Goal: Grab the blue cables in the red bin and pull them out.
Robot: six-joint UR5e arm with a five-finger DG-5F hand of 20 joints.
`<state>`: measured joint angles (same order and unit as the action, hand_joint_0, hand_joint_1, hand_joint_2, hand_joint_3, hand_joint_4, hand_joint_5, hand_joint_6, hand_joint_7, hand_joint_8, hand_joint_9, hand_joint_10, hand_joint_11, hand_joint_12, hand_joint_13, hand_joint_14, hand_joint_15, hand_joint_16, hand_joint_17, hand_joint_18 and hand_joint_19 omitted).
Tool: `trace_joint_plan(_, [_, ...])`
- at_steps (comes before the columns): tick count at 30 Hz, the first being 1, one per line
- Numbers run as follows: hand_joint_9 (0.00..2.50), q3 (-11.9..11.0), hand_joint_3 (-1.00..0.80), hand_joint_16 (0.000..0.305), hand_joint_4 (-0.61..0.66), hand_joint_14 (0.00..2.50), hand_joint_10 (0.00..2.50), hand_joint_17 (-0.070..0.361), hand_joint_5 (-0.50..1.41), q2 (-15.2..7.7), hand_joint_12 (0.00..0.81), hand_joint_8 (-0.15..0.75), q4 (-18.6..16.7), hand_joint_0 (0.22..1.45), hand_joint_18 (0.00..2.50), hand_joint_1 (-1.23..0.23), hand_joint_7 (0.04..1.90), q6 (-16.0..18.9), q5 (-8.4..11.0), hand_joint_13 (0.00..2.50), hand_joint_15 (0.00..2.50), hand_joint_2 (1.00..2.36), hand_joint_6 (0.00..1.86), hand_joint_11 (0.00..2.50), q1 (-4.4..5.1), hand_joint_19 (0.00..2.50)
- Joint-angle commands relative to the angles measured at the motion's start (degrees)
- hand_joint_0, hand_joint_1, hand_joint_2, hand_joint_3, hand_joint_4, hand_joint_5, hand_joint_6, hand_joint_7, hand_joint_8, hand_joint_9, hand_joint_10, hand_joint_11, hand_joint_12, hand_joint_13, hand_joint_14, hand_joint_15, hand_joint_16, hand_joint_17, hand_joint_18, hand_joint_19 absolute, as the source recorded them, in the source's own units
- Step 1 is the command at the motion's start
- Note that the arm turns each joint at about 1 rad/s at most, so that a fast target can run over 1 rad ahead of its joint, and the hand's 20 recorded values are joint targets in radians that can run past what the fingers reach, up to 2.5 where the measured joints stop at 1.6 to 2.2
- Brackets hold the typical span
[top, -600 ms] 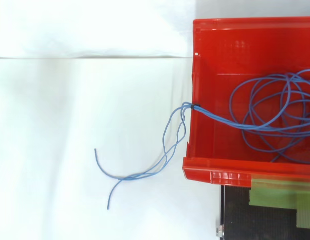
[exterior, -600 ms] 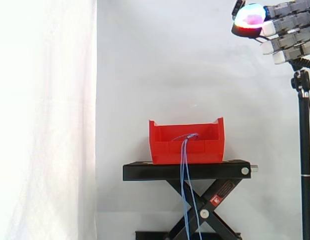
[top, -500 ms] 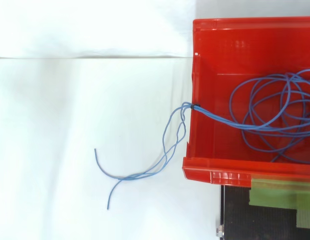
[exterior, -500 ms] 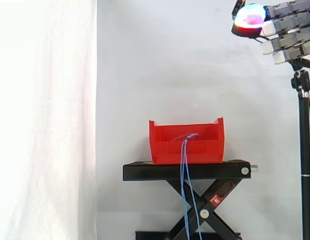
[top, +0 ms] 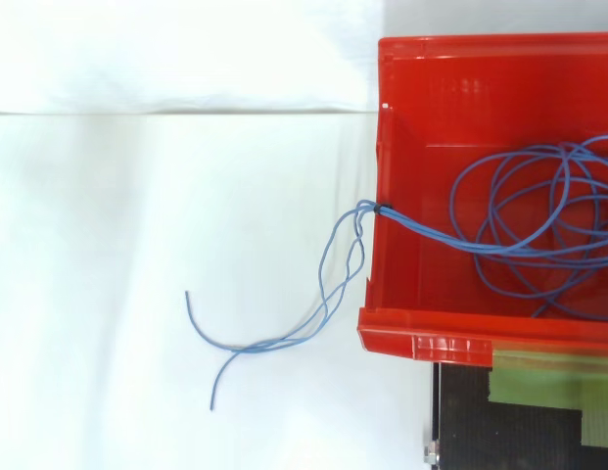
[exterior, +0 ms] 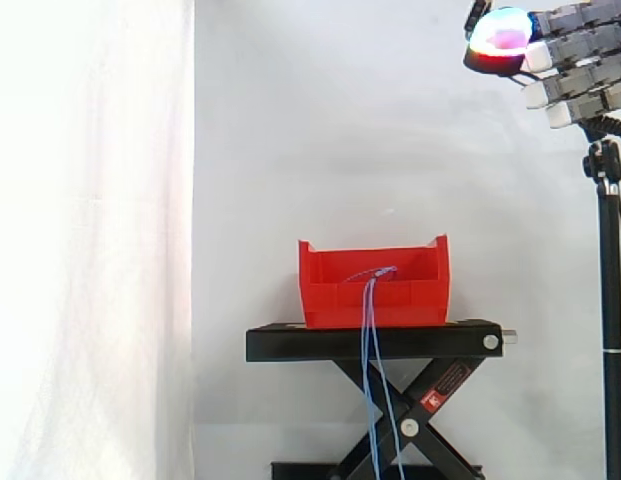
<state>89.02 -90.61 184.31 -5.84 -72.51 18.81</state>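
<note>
A plain pale grey wall backed the stand and bin, a white curtain's folds hanging at the left of the side view. Before it stood a black scissor stand point(exterior: 375, 342), its flat top carrying the red bin point(exterior: 330, 290) roughly at its middle. In the top view a strip of green tape point(top: 548, 377) lay on the stand just beside the bin's near wall. A thin black pole point(exterior: 612, 320) rose at the right edge of the side view.

High in the upper right corner of the side view, well apart from the bin and above it, hung the hand point(exterior: 580, 50). Its fingers reached out straight toward the left, stacked one over another and holding nothing, with a fingertip pad point(exterior: 500, 35) glowing cyan, white and red.

Most of the blue cables point(top: 421, 227) lay coiled in loose loops on the bin's floor. A few strands crossed the bin's left rim in the top view, gathered there by a small dark tie point(top: 380, 207). From the rim they hung down past the stand's top, and their loose ends curved apart below.
</note>
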Motion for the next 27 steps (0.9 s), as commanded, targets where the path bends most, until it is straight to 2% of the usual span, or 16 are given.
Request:
trace_joint_plan(1, [0.44,0.01,-1.0,0.052,0.16,0.01,0.0,0.118,0.26,0.0,0.344,0.231,0.0,0.77,0.13,-0.82,0.18,0.0,0.0,0.28,0.16,1.0,0.01,0.13,0.0,0.27])
trace_joint_plan(15, [0.44,0.01,-1.0,0.052,0.16,0.01,0.0,0.118,0.27,0.0,0.345,0.23,0.09,0.77,0.14,-0.82,0.18,-0.09,0.09,0.28,0.16,1.0,0.01,0.13,0.0,0.27])
trace_joint_plan(19, [0.44,0.01,-1.0,0.052,0.16,0.01,0.0,0.118,0.27,-0.09,0.344,0.23,0.26,0.77,0.14,-0.82,0.18,-1.41,0.09,0.28,0.16,1.0,0.01,0.12,0.0,0.28])
trace_joint_plan(24, [0.44,0.01,-1.0,0.052,0.16,0.01,0.0,0.118,0.27,0.0,0.345,0.231,0.26,0.77,0.14,-0.82,0.18,-4.83,0.0,0.28,0.17,1.0,0.01,0.12,0.0,0.27])
trace_joint_plan(27, [0.44,0.01,-1.0,0.052,0.16,0.01,0.0,0.118,0.27,0.0,0.345,0.231,0.26,0.77,0.14,-0.82,0.18,-5.1,0.0,0.28,0.17,1.0,0.01,0.13,0.0,0.27])
